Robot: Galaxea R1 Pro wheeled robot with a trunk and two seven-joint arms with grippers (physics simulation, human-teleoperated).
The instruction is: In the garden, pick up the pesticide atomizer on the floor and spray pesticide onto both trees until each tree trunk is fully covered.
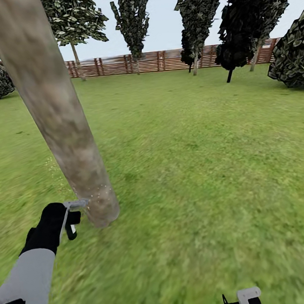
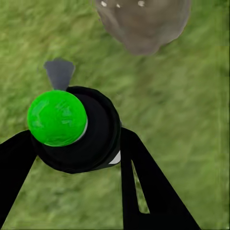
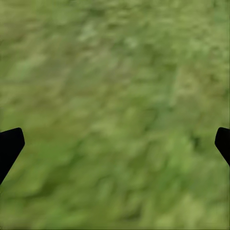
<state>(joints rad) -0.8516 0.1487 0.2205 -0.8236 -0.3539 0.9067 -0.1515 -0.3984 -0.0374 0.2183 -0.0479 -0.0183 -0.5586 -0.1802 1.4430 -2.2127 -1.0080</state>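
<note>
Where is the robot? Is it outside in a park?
It looks like a fenced garden: green grass all around, a brown wooden fence at the back, and a thick tree trunk close by.

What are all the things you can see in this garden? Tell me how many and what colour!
Tree trunk: one, mottled grey-brown, close on the left.
Pesticide atomizer: one, black with a green top, held beside the trunk's base.
Grass floor: green, all around.
Fence: one, brown slats, far back.
Thin trees: several, dark leaves, along the fence.
Bushes: two, dark green, at the far left and right edges.
Left gripper: black, clamping the atomizer.
Right gripper: black fingertips spread over grass.
</note>
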